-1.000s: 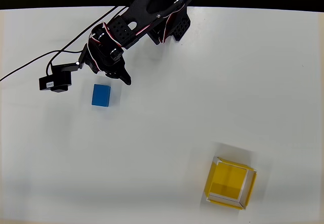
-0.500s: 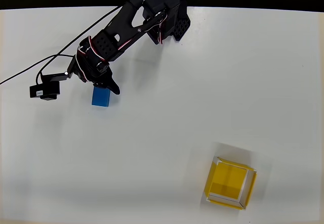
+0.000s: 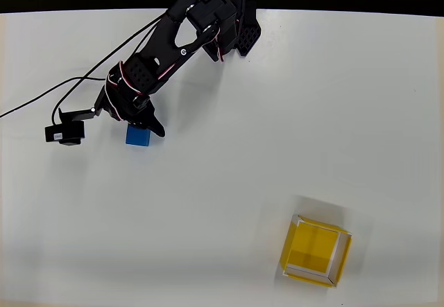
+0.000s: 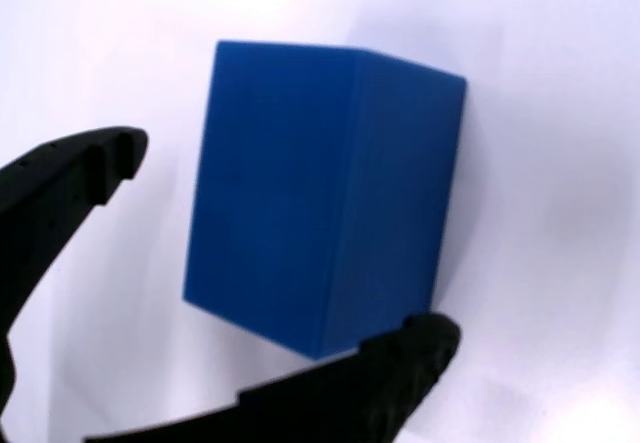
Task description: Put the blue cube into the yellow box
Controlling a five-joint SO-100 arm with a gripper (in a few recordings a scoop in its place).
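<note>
Blue against the white table, the blue cube sits between our gripper fingers, which stand spread and not yet pressing its faces (one tip at left, one below right in the wrist view). We judge this the grasping step. Next we need to close squarely on the cube, lift, then carry it to the yellow box, well apart across the table.

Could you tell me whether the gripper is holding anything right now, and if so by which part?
Nothing is held yet. The gripper is open around the cube, which sits on the table with a gap at one finger.
</note>
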